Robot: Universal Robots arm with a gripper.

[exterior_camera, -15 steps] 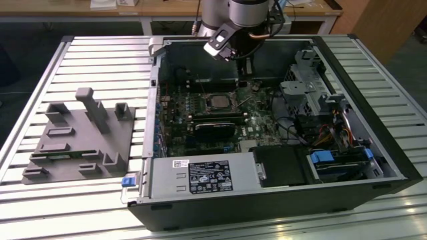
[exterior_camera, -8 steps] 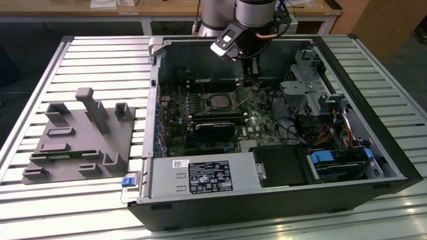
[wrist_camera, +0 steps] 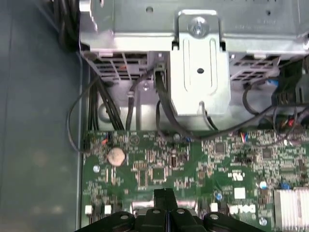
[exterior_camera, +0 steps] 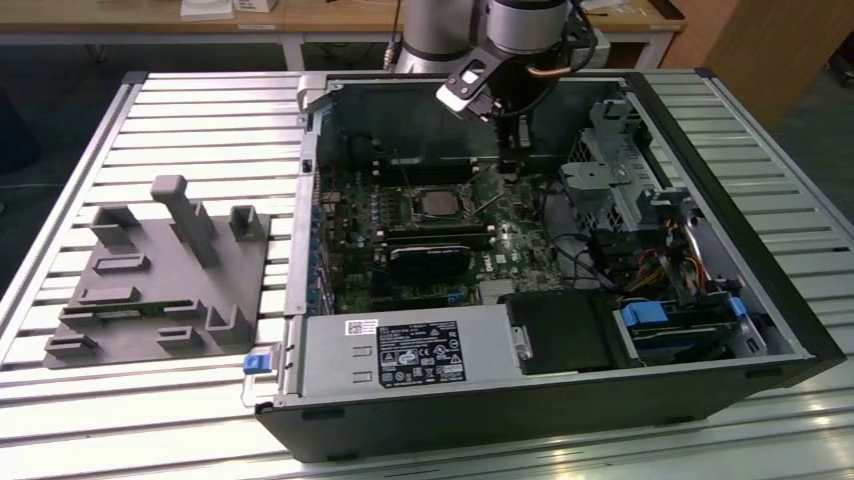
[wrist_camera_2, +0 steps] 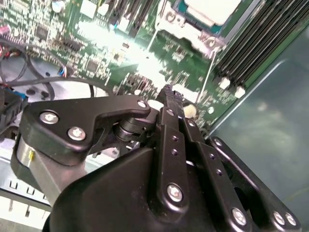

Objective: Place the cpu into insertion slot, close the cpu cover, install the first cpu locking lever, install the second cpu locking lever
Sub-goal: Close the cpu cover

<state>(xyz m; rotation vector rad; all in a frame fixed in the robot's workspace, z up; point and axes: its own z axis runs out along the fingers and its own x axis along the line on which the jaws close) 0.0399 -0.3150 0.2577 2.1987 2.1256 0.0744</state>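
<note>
Hand (exterior_camera: 510, 170) closed on nothing, fingertips (wrist_camera: 166, 194) pressed together, low over the board (wrist_camera: 159, 166); I see the cpu (exterior_camera: 435, 204) seated in the slot (wrist_camera_2: 190, 35), just beside the hand toward the exterior view's left.

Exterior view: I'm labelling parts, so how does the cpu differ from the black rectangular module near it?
The cpu is a small square; the black rectangular module is wider and oblong. The cpu's top is dull silver; the module is black all over. The cpu lies nearer the gripper; the module nearer the power-supply box. Both sit on the green motherboard.
</note>
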